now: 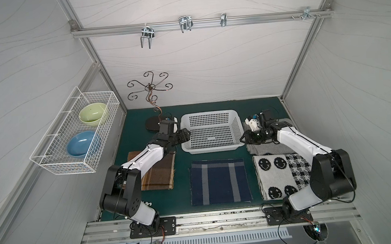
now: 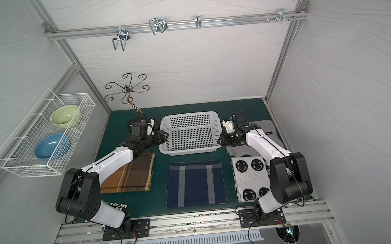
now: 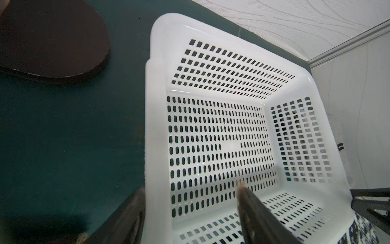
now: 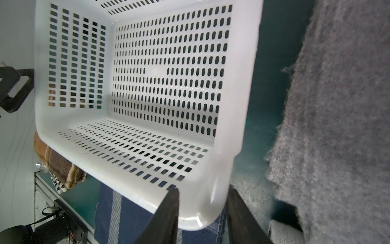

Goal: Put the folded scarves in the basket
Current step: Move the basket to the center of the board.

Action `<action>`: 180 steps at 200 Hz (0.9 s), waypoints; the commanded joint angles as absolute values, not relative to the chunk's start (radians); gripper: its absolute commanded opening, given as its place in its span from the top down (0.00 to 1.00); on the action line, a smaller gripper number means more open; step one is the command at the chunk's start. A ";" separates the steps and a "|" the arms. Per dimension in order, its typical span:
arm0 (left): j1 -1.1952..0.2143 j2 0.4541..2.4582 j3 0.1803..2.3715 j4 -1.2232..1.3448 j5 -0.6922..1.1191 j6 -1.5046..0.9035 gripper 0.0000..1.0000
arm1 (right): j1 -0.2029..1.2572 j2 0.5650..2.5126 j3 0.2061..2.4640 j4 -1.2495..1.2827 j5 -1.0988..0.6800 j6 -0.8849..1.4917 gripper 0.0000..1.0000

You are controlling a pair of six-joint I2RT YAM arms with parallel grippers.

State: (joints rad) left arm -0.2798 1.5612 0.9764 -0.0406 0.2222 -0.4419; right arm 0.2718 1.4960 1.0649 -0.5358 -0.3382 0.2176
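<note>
The white perforated plastic basket (image 1: 212, 149) stands on the green table (image 1: 182, 166). The left fingers (image 3: 249, 202) straddle the basket's left rim, set wide. The right fingers (image 4: 168, 211) straddle its near right corner, set narrower. I cannot tell whether either pair clamps. A navy striped folded scarf (image 1: 219, 181) lies flat just in front of the basket.
</note>
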 commanded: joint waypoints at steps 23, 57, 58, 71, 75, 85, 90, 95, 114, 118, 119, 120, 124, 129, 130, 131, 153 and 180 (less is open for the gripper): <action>-0.292 1.588 1.032 -0.052 0.228 -0.413 0.20 | 0.281 1.430 1.025 -0.536 -0.344 0.239 0.51; -0.292 1.506 0.988 -0.038 0.202 -0.417 0.15 | 0.239 1.338 0.954 -0.508 -0.376 0.270 0.42; -0.292 1.504 0.988 -0.040 0.200 -0.417 0.14 | 0.239 1.335 0.953 -0.508 -0.377 0.270 0.42; -0.291 1.478 1.000 -0.077 0.184 -0.404 0.13 | 0.234 1.302 0.941 -0.526 -0.383 0.270 0.41; -0.291 1.471 1.004 -0.093 0.181 -0.400 0.13 | 0.233 1.288 0.938 -0.531 -0.386 0.272 0.41; -0.291 1.453 1.013 -0.126 0.172 -0.395 0.13 | 0.233 1.251 0.920 -0.538 -0.396 0.278 0.40; -0.291 1.441 1.017 -0.151 0.162 -0.393 0.12 | 0.234 1.229 0.909 -0.544 -0.400 0.283 0.40; -0.291 1.425 1.021 -0.177 0.149 -0.391 0.12 | 0.234 1.207 0.898 -0.550 -0.404 0.287 0.40; -0.292 1.322 0.998 -0.257 0.112 -0.398 0.12 | 0.235 1.104 0.841 -0.587 -0.416 0.326 0.38; -0.292 1.297 0.988 -0.272 0.103 -0.404 0.12 | 0.236 1.079 0.825 -0.590 -0.423 0.341 0.38; -0.292 1.287 0.986 -0.276 0.100 -0.408 0.12 | 0.236 1.072 0.821 -0.590 -0.425 0.344 0.38; -0.292 1.278 0.981 -0.278 0.099 -0.409 0.12 | 0.237 1.065 0.816 -0.590 -0.427 0.349 0.37; -0.292 1.244 0.964 -0.290 0.094 -0.425 0.13 | 0.241 1.040 0.798 -0.587 -0.430 0.368 0.38; -0.293 1.203 0.943 -0.303 0.090 -0.445 0.13 | 0.249 1.006 0.773 -0.585 -0.431 0.396 0.38; -0.293 1.195 0.940 -0.306 0.090 -0.448 0.13 | 0.252 1.000 0.768 -0.584 -0.430 0.401 0.38; -0.293 1.187 0.935 -0.308 0.090 -0.452 0.13 | 0.253 0.994 0.763 -0.583 -0.430 0.406 0.38; -0.300 1.023 0.828 -0.350 0.101 -0.510 0.13 | 0.354 0.884 0.651 -0.543 -0.386 0.523 0.41; -0.329 0.871 0.683 -0.360 0.112 -0.569 0.14 | 0.491 0.861 0.589 -0.567 -0.254 0.559 0.39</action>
State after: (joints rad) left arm -0.3038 0.9413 0.7818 -0.3088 0.1127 -0.4980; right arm 0.4091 0.8692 0.6350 -0.5449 -0.3599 0.4721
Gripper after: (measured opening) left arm 0.866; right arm 0.604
